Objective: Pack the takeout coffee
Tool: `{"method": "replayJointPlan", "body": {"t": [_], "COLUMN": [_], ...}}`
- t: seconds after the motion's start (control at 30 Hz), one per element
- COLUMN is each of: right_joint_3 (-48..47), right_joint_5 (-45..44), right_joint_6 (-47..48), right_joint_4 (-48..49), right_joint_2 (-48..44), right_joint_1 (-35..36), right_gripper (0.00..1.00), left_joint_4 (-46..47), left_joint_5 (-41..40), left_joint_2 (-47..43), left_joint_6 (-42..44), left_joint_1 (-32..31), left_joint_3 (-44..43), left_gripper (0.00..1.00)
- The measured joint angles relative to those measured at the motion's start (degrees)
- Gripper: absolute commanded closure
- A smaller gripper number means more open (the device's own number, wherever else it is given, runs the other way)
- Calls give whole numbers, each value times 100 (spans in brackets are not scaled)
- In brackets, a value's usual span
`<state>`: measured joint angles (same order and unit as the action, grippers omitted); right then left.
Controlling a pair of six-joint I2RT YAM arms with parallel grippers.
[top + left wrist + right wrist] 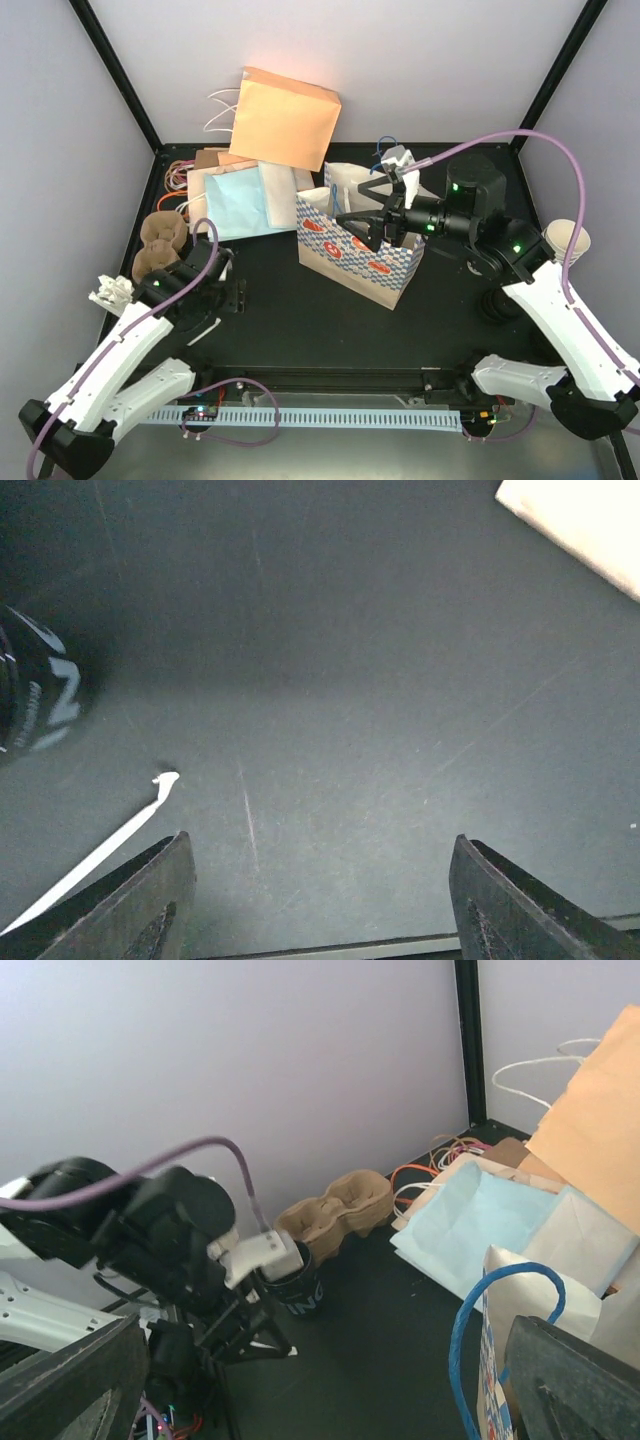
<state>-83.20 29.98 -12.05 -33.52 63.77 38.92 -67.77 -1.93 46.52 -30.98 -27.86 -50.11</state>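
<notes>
The left gripper (320, 842) hangs low over the black table (300, 310) with its jaws apart and only bare tabletop between them. A black cup (35, 695) with white lettering stands just outside its left finger (150, 900), not touching it as far as the wrist view shows. A thin white strip (100, 855) lies on the table and runs under that same finger. A pale bag corner (590, 520) shows farther out.

The right gripper (325, 1332) is spread wide and holds nothing. It is raised over the open top of the checked bag (360, 245), which stands upright near the middle of the table. The bag's blue handle (500, 1280) arches up just beside the right finger (570, 1380).

The cream cup (568, 240) sits mouth-up at the far right edge, beside the right arm's forearm and well apart from both grippers and from the checked bag. From above I cannot tell whether it stands alone or tops a stack.

Flat bags are heaped at the back of the table. An orange bag (285, 115) leans on the rear wall, and a light blue bag (235, 205) lies below it, next to plain brown and white ones. Brown pulp trays (160, 240) are piled at the left edge, near the left arm's wrist. A bundle of thin white sticks stands upright at that edge.
</notes>
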Motion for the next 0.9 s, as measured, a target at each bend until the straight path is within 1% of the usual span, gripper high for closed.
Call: {"method": "replayJointPlan", "body": {"t": [0.1,0.2,0.33,0.4,0.57,0.6,0.77,0.9], "right_joint_3": [7,61,192,221,278,286,323,326], "right_joint_5": [-2,-4,-50,-63,-101,-101,-109,-107], "right_joint_6": [20,66,170,192,295,306,352,389], "right_joint_4": [42,90,111,111,116,118,120,125], "right_joint_2": [-85,-199,-361,-391,-461,-470,-503,-505], "right_joint_1": [2,2,2,2,2,2,2,2], "right_gripper": [0,0,0,0,0,0,0,0], "left_joint_4": [166,225,219,232,365,380,380,605], "left_joint_5": [55,0,-306,-422,-490,-516,-866,-1211], "left_joint_2": [2,2,-15,-70,-155,-140,103,181], "left_joint_6": [-122,-363,-997,-1375,-2164,-2264,-2758,-3108], "left_joint_1": [0,0,0,0,0,0,0,0], "left_joint_3": [461,758,903,1056,1716,1794,1888,2033], "left_gripper": [27,21,23,22,21,20,4,3]}}
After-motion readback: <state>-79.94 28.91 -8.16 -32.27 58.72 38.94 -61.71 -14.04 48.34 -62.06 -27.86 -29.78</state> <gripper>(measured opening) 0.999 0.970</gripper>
